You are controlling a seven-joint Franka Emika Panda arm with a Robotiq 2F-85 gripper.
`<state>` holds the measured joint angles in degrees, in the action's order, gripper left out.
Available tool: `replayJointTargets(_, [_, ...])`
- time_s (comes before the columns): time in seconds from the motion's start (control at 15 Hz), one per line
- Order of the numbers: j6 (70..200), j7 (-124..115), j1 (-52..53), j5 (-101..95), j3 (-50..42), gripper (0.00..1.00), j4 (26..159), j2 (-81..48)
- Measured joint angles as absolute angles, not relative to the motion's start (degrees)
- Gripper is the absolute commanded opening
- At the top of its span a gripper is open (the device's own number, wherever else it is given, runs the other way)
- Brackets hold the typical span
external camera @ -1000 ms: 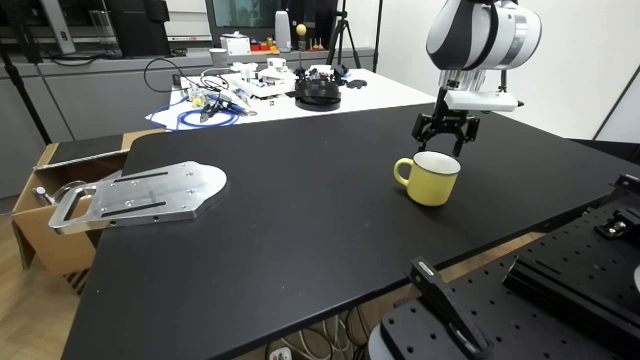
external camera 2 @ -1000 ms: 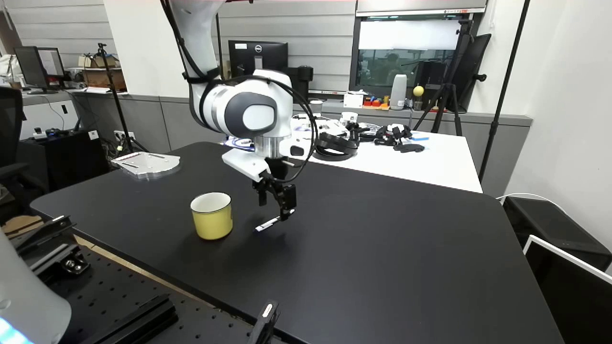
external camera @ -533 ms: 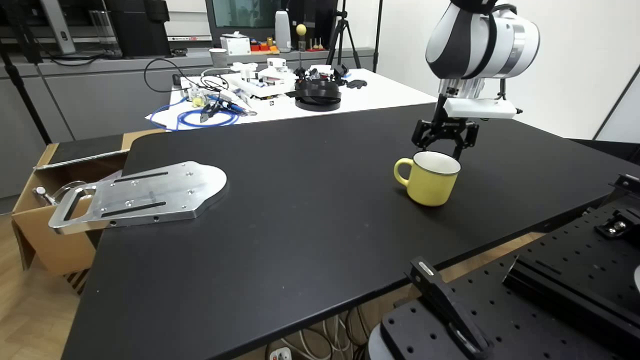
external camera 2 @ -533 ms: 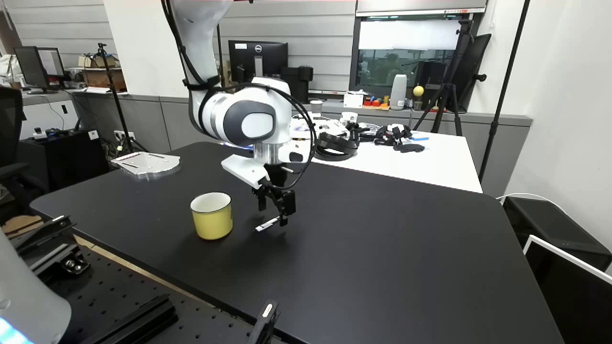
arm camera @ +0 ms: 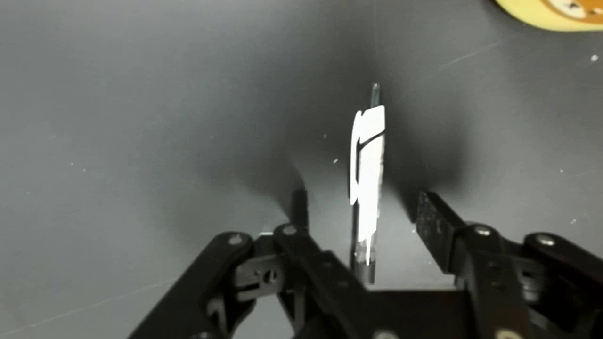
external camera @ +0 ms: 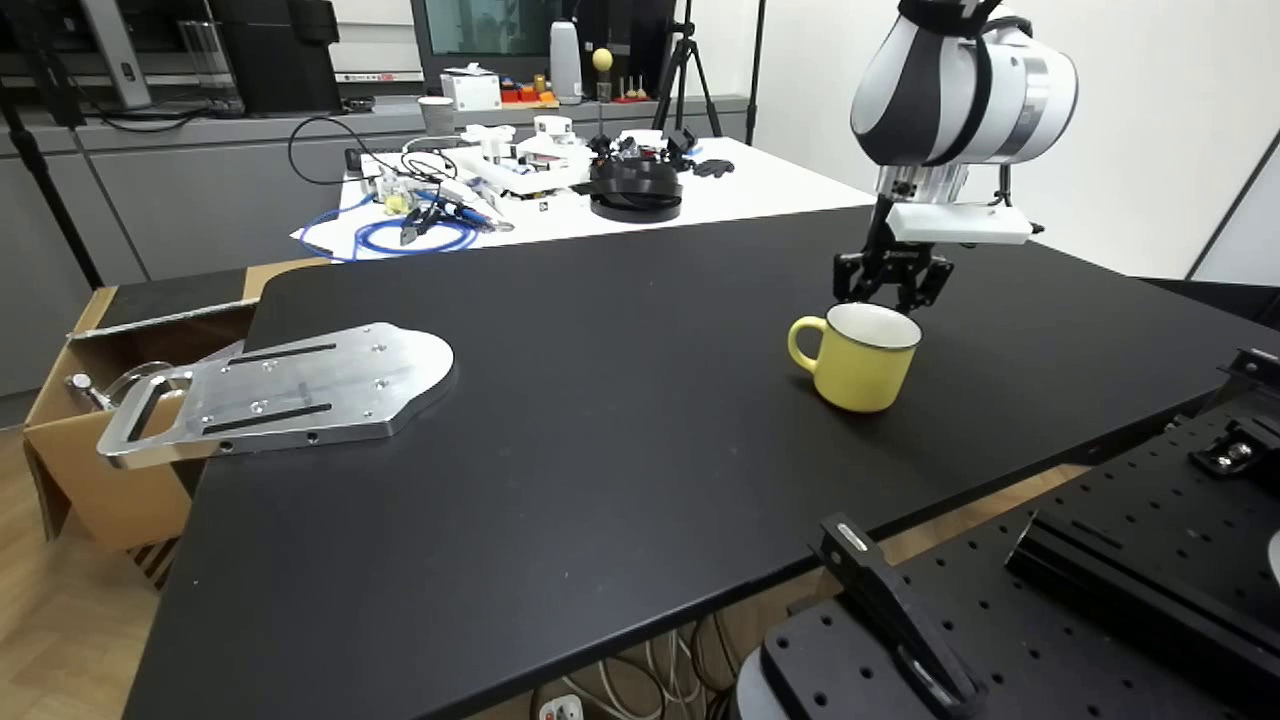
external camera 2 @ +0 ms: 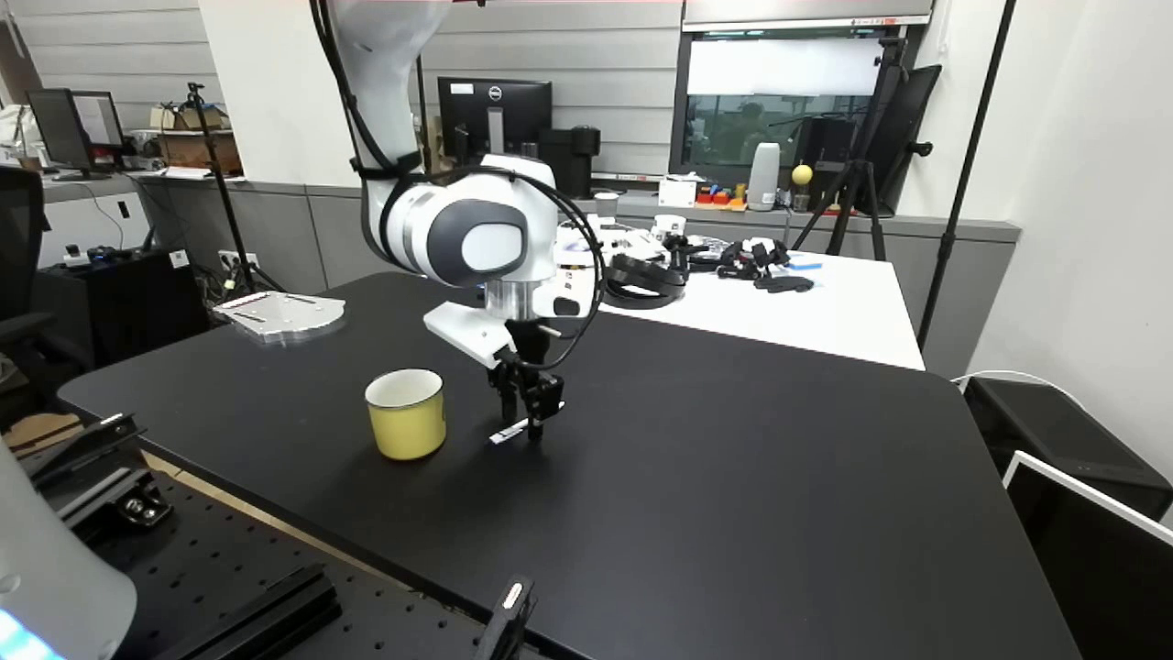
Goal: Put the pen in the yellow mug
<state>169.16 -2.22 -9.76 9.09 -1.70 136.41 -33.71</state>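
White walls (external camera 2: 1109, 202) and grey panelling (external camera 2: 334, 243) back a black worktop (external camera 2: 779, 513); with the mug (external camera 2: 408, 426) as landmark, and going left to right as in an exterior view, a chair (external camera 2: 14, 266) stands far to the mug's left, beyond the worktop; a silvery plate (external camera 2: 284, 313) lies behind the mug and to its left, well apart; the mug is upright on the worktop, yellow outside and whitish within, and its looped handle (external camera: 793, 345) shows in an exterior view; behind the mug and slightly to its right hangs the arm (external camera 2: 472, 238), with a monitor (external camera 2: 472, 115) far behind the mug. Near the mug, on its right, the pen (external camera 2: 507, 432) lies flat on the worktop, mostly white, outside the mug and apart from it; the tool (external camera 2: 522, 427) straddles the pen, to the mug's right, released, its fingers (arm camera: 435, 230) standing parted; in the wrist view the pen runs between them with a gap on either side, while a bit of the mug fills the upper right corner; whether the fingers touch the worktop, I cannot tell. Farther right, well behind the mug, a white table (external camera 2: 843, 316) carries dark gear (external camera 2: 646, 280); a tripod (external camera 2: 859, 170) rises past its far edge; farthest right of the mug, beyond the worktop, are a black case (external camera 2: 1063, 440) and a white-edged panel (external camera 2: 1090, 559).
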Motion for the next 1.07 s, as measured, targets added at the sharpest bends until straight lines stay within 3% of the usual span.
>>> replayJointTargets(0.33, [169.7, -2.4, -9.7, 9.1, -2.1, 0.01, 136.1, -33.8])
replayJointTargets(1.07, [164.5, -6.6, -6.1, 9.0, -9.3, 0.03, 132.5, -34.6])
